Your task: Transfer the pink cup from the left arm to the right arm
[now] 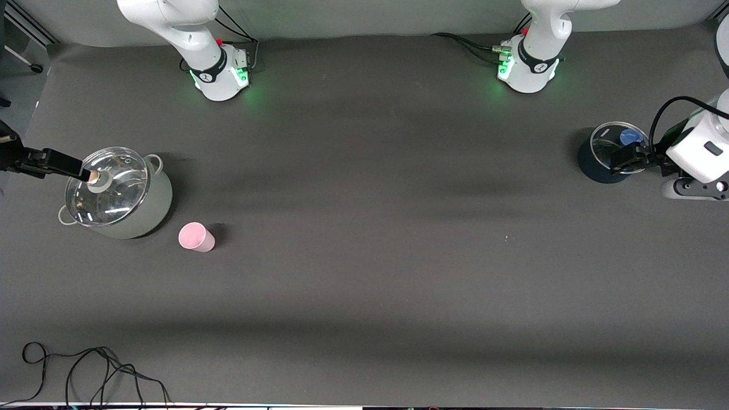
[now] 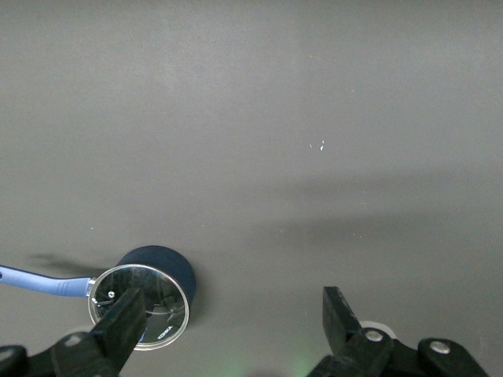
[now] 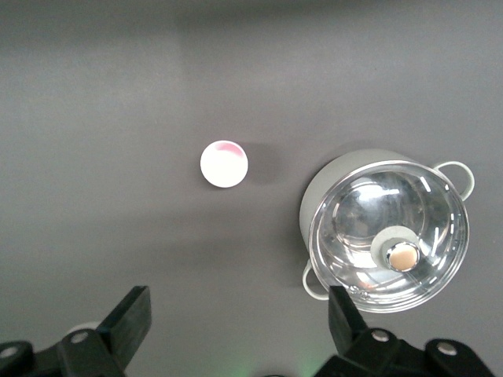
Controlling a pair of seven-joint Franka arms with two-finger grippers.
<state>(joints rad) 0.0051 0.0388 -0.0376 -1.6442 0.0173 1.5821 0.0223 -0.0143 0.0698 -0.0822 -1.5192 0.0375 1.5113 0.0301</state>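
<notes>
While the pink cup (image 1: 196, 237) stands on the table toward the right arm's end, just beside the lidded pot (image 1: 117, 193) and a little nearer the front camera than it, neither arm holds it. It appears mouth-up, though that is hard to confirm. The right gripper (image 3: 240, 334) hangs high above that end, over the table near the cup and pot, its jaws spread with nothing between them. The left gripper (image 2: 232, 330) hovers at the left arm's end, over the table beside a small dark saucepan with a glass lid (image 1: 614, 152), its jaws likewise spread. This layout fits either a cup awaiting pickup or one already handed across and set down.
</notes>
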